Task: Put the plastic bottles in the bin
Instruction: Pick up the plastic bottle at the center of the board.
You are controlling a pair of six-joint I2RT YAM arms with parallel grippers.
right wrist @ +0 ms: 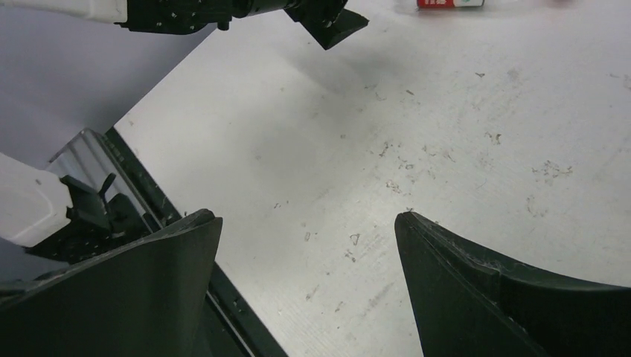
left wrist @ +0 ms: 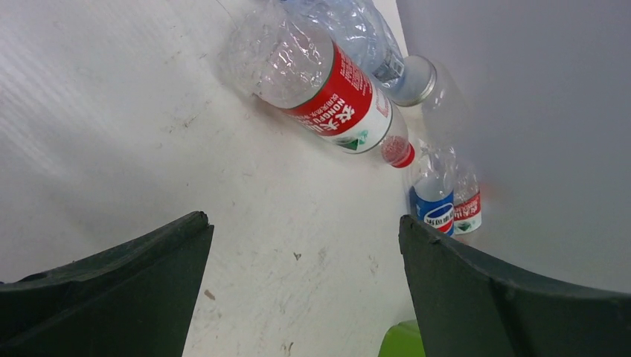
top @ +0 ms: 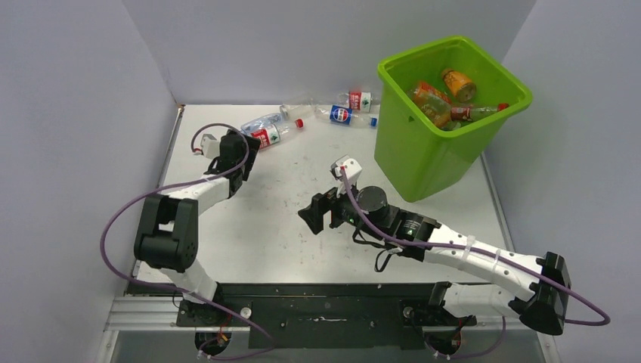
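Your left gripper [left wrist: 305,223]: dark wedge fingers spread wide, empty, over scuffed grey table [top: 264,227], just short of clear crinkled bottle [left wrist: 327,93] with red label. Pepsi bottle [top: 344,115] lies near back wall. Your right gripper [right wrist: 309,223]: likewise gaping, nothing held, mid-table. Glossy lime bin [top: 419,162], tapered, rolled rim, holds orange bottles [top: 435,98] plus red-capped bottle [top: 478,112].

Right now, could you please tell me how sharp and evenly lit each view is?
Top external: soft, even light, sharp throughout, the bin vivid without glare. Left wrist: the red-label bottle crisp with small glints, the fingers dark. Right wrist: table scuffs sharp, faint shadow at top.
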